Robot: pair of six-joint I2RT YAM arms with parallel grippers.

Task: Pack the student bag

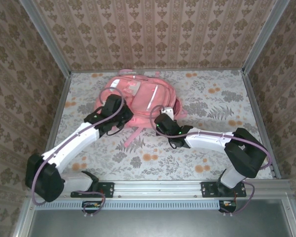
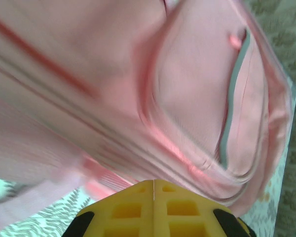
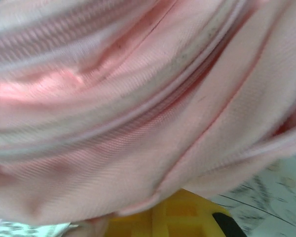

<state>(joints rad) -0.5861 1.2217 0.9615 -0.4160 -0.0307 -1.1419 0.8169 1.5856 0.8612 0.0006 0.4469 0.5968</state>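
Observation:
The student bag (image 1: pixel 140 94), a soft pink backpack with white trim, lies at the back middle of the table with its straps (image 1: pixel 133 136) trailing toward me. My left gripper (image 1: pixel 121 104) is moving in the air over the bag's front edge. In the left wrist view its yellow fingers (image 2: pixel 138 207) are pressed together, nothing between them, tips over the pink fabric (image 2: pixel 197 98) below a grey-edged pocket. My right gripper (image 1: pixel 166 117) is at the bag's lower right corner. Pink fabric (image 3: pixel 138 98) drapes over its yellow fingers (image 3: pixel 180 217) and hides the tips; whether fabric is pinched cannot be told.
A floral cloth (image 1: pixel 217 98) covers the table. Patterned walls with metal posts (image 1: pixel 44 37) close in the back and both sides. A metal rail (image 1: pixel 158 186) carrying the arm bases runs along the near edge.

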